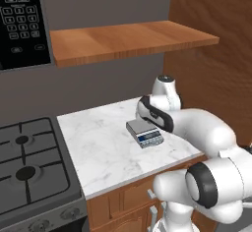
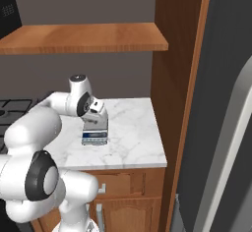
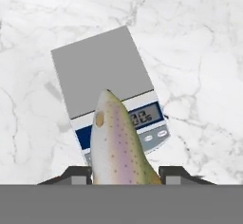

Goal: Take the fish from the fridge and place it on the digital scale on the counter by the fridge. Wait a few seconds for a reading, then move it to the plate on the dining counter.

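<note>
The gripper (image 3: 126,174) grips the fish (image 3: 118,142) above the scale (image 3: 110,95) at frame centre. Risk: off-centre release could slide it onto the counter (image 3: 199,52).

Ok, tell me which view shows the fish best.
The hand view: the fish fills the foreground, speckled, held between the claw fingertips above the digital scale. In both base views the arm blocks the fish, leaving just the scale on the counter.

Glossy white rounded arm (image 1: 206,132) segments, fat and tube-shaped, joined by dark grey-black rings at the joints. Small dark fingertips (image 3: 78,174) on the gripper (image 3: 126,174).
</note>
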Tool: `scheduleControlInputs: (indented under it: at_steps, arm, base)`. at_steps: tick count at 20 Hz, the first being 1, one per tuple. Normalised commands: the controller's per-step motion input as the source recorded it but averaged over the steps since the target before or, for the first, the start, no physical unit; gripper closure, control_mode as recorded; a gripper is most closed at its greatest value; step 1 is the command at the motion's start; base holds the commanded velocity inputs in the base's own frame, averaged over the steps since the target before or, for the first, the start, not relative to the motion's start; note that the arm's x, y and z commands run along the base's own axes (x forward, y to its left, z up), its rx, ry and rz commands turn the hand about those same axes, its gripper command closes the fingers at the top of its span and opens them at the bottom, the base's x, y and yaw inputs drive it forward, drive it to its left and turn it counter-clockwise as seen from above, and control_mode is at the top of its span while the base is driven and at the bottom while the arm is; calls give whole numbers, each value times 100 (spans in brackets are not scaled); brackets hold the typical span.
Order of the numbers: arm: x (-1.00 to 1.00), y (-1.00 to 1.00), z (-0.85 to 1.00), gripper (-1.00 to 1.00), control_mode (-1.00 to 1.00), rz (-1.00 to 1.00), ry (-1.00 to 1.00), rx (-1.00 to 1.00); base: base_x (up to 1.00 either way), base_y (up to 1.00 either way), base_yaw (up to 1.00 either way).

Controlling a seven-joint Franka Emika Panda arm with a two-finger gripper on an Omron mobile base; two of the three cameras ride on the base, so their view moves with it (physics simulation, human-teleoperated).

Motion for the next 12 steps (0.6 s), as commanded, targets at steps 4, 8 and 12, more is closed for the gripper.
scheduleControlInputs:
  at_steps: [4,8,12]
  arm:
    - [44,0,-25,100,-100,0,-13,0]
    - [63,0,-38,100,-100,0,-5,0]
    - [58,0,-34,100,-100,0,-1,0]
  base:
    - [0,0,0]
    - [0,0,0]
    - [0,0,0]
